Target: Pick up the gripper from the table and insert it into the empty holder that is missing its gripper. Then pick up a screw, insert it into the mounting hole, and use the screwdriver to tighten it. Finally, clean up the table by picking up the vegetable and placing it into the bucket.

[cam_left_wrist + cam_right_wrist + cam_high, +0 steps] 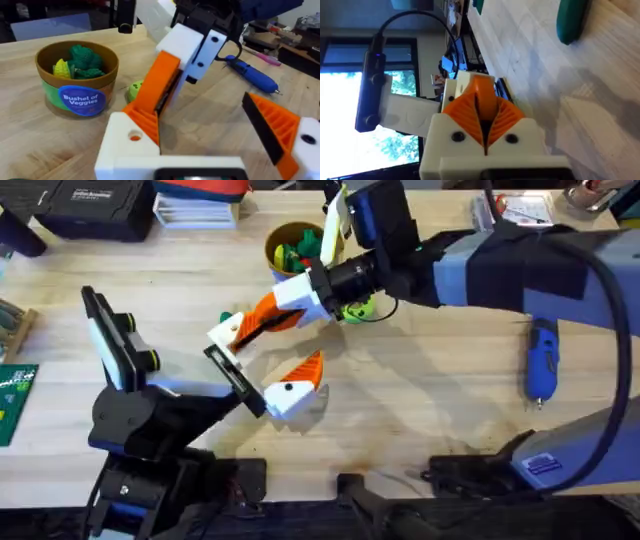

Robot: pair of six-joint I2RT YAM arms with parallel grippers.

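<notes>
The right gripper (240, 328), fingers closed on one of the left's orange fingers, crosses the spread left gripper (270, 370) at frame centre — a clash could jam both. The vegetable (571, 20) lies on the table, the bucket (290, 248) upper centre, the screwdriver (541, 360) far right — untouched.

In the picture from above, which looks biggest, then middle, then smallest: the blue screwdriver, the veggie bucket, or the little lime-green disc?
Biggest to smallest:
1. bucket
2. screwdriver, longer but thinner, so this one's close
3. lime-green disc, partly hidden by the right arm
</notes>
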